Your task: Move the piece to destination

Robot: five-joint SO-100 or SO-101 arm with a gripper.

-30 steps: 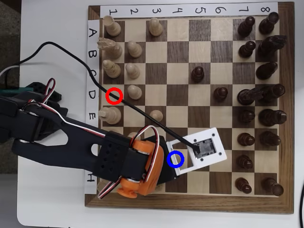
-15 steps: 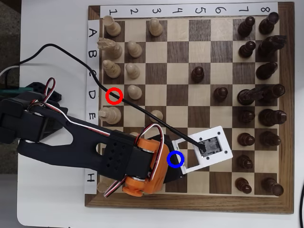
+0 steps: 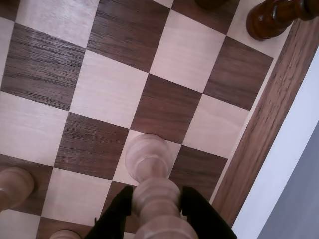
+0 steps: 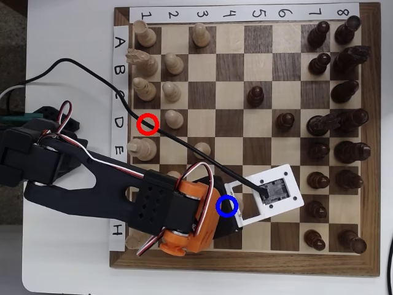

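1. Printed labels frame the chessboard (image 4: 245, 261) in the overhead view: numbers 1 to 8 run along the top edge, and letters, with A to E readable, run down a white strip at the left.
2. A red ring (image 4: 147, 123) marks a square beside the letter D; a blue ring (image 4: 226, 206) marks the destination, a light square in the 4 column low on the board.
3. The board, of light and dark wood squares with visible grain and a dark wooden border, lies on a white surface (image 4: 67, 31).
4. The arm (image 4: 92, 190), black with an orange joint and red, white and black wires, reaches in from the left; a white camera bracket (image 4: 273, 193) hangs over the board just right of the blue ring, fed by a black cable (image 4: 92, 70).
5. In the wrist view the claw (image 3: 157, 206) is clenched on the piece (image 3: 149, 172), its black fingers (image 3: 119, 214) pressing the turned stem from either side.
6. The piece, pale cream wood with a rounded end, stands over a light square near the board's dark border; whether it touches the square cannot be told.
7. Pale pawns (image 4: 174, 63) cluster toward the 1 and 2 columns overhead; dark brown pieces (image 4: 319, 126) line columns 7 and 8, with two further out.
8. One dark piece (image 3: 271, 17) shows at the wrist view's top right corner.
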